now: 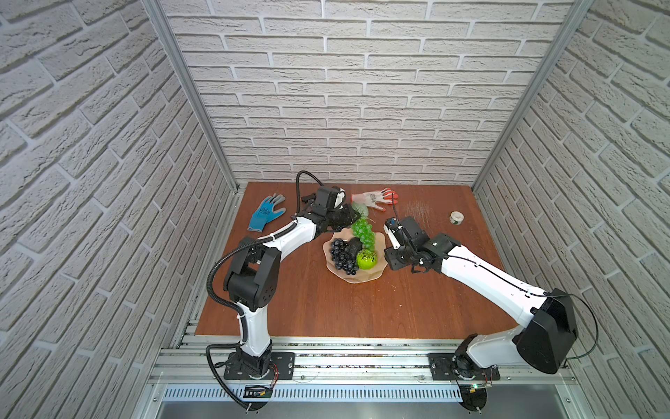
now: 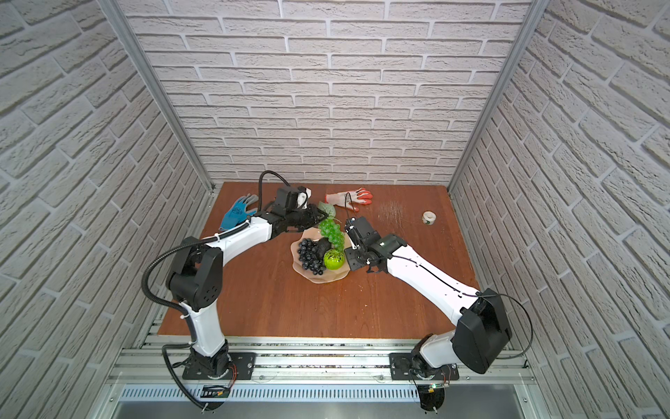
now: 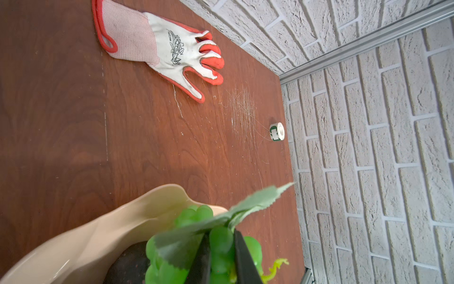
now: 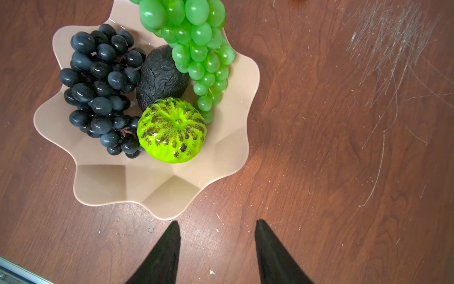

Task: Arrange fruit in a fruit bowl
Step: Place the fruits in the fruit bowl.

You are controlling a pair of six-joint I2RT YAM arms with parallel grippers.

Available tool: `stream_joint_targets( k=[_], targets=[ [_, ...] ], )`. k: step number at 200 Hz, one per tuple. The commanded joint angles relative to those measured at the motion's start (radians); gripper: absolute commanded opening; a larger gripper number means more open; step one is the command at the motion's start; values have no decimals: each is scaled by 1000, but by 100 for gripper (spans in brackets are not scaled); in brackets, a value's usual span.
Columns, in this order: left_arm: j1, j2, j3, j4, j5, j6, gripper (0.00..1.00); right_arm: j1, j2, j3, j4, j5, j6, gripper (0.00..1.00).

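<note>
Mid-bench [image 1: 326, 308], a little toward the far edge: the fruit bowl [image 4: 159, 194], pale peach, wavy-rimmed, faceted. Holds three pieces outright. These are the dark grape bunch [image 4: 98, 86] on its left side, the bumpy avocado-like piece [image 4: 159, 78] at the centre touching those grapes, and the bright green round fruit [image 4: 172, 130] toward the near right, touching both and marked with dark mottling around its top. Draped over the far rim, the green grape bunch [image 4: 196, 49]: lower end inside the bowl, overlapping the avocado-like piece in the right wrist view, upper end and leaf [image 3: 258, 199] out beyond the rim. Pinched at that upper end by the left gripper [image 3: 222, 246], black fingers [image 3: 245, 260] closed hard on grapes just under the leaf. Off the bowl's near-right rim, the right gripper [image 4: 218, 221] — partly parted, gripping nothing, fingertips [image 4: 172, 236] above bare wood just outside the scalloped edge. Elsewhere on the bench: near the far-left corner, a blue glove [image 1: 266, 214] lying flat; along the far edge, a white-orange glove [image 1: 375, 198], printed with a small black flower sprig; toward the far-right corner, a small roll of tape [image 1: 456, 217] beside a patch of pale scratches [image 1: 417, 210]. Framed on three sides by white brick-pattern walls [image 1: 344, 90].
</note>
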Motion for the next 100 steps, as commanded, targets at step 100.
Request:
stream_joint_targets(
  k=[100],
  targets=[
    [23, -77, -122, 90, -12, 51, 21, -5, 98, 76, 66, -33, -5, 52]
  ],
)
